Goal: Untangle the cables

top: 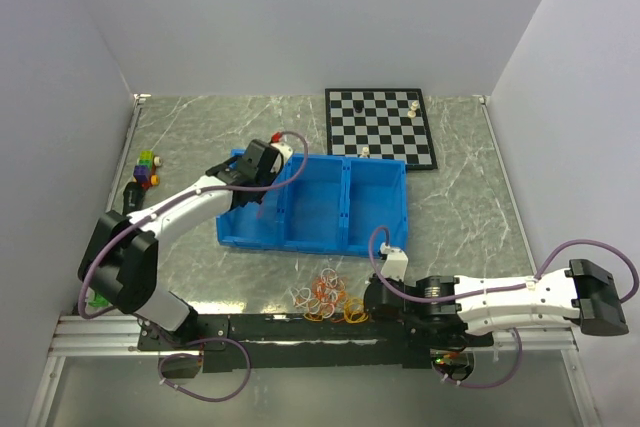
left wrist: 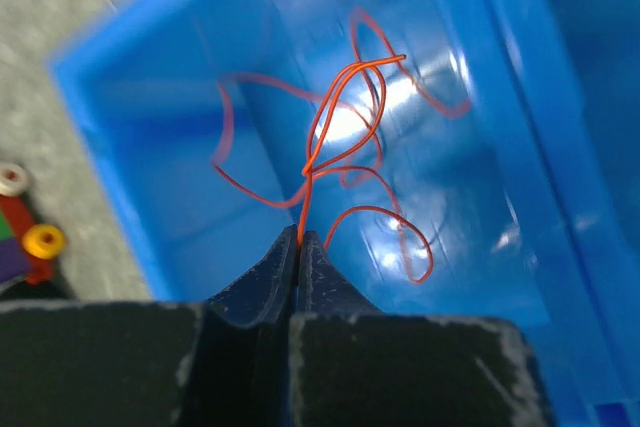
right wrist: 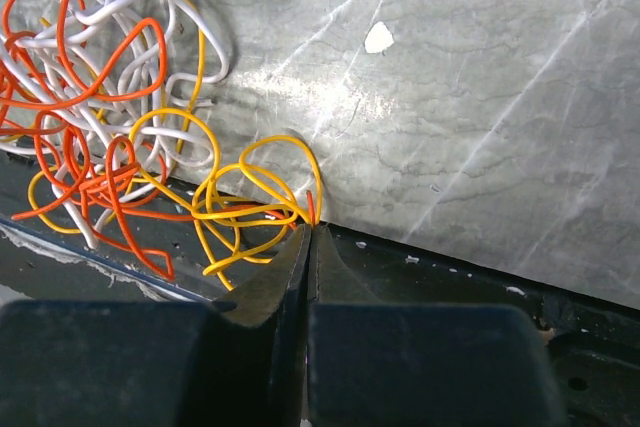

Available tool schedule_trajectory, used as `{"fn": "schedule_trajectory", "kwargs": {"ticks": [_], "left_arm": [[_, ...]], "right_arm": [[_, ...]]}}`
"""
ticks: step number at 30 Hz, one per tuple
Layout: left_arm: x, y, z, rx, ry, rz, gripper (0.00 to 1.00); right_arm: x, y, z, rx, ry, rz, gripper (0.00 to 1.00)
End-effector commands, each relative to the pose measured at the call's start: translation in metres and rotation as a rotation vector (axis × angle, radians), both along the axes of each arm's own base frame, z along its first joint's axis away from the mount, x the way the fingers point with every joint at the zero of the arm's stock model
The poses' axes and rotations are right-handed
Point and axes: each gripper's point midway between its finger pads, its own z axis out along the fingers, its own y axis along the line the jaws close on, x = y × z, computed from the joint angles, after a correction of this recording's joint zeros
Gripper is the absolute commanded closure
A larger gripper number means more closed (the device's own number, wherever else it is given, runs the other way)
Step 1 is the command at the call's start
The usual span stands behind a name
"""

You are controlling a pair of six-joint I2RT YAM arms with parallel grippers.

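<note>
While the left gripper (top: 264, 157) hangs over the left compartment of the blue bin (top: 300, 243), its fingers are pressed tight together on a single red-orange wire (left wrist: 345, 117), pinched right at the tips. That wire spills out beyond them in several loose loops above the bin floor, and whether it rests on the plastic or hangs clear I cannot tell, since the glossy wall mirrors it. Moving rightward, the rest of the cables (top: 328, 297) lie as a small clump of orange, white and yellow loops on the table (top: 460, 207), at its near edge, just in front of the bin and well apart from the left gripper. Directly to the right of that clump sits the right gripper (top: 368, 301), low on the table. Its jaws are also fully closed, nipping a yellow wire (right wrist: 250, 202) at the bend of a loop. From that pinch the yellow wire runs back toward the robot's left, straight into the clump, where it crosses orange and white strands. So the tangle lies to the left of the right gripper and the free table to its right; my reading is that drawing the yellow wire out calls for a pull rightward, away from the clump. The right arm is plainly the nearer one.
</note>
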Motion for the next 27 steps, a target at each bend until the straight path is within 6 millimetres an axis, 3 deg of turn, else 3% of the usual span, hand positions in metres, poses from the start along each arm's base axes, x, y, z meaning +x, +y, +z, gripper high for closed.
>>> {"fn": "schedule_trajectory", "kwargs": {"ticks": [1, 2, 5, 8, 10, 14, 17, 22, 27], "left_arm": [[-0.015, 0.000, -0.020, -0.033, 0.061, 0.011, 0.95], [-0.017, 0.001, -0.023, -0.032, 0.070, 0.008, 0.89], [-0.020, 0.001, -0.013, -0.034, 0.074, -0.002, 0.57], [-0.022, -0.004, 0.025, -0.088, 0.025, -0.049, 0.30], [-0.028, -0.014, 0.057, -0.140, 0.005, -0.123, 0.22], [-0.079, -0.034, 0.081, -0.193, 0.101, -0.437, 0.16], [-0.121, -0.047, 0.078, -0.207, 0.151, -0.600, 0.09], [-0.205, -0.105, 0.060, -0.311, 0.330, -0.769, 0.07], [-0.223, -0.119, 0.027, -0.338, 0.440, -0.803, 0.06]], "right_arm": [[0.003, 0.006, 0.014, 0.009, -0.024, -0.003, 1.00], [0.004, 0.006, 0.015, 0.010, -0.027, -0.001, 1.00], [0.004, 0.008, 0.019, 0.018, -0.034, 0.003, 1.00], [0.005, 0.009, 0.021, 0.029, -0.036, 0.006, 1.00], [0.004, 0.010, 0.020, 0.032, -0.035, 0.006, 1.00], [0.003, 0.010, 0.017, 0.033, -0.030, 0.013, 1.00], [0.004, 0.014, 0.017, 0.040, -0.037, 0.020, 1.00], [0.007, 0.031, 0.022, 0.069, -0.069, 0.053, 1.00], [0.009, 0.035, 0.023, 0.019, -0.076, 0.067, 1.00]]}}
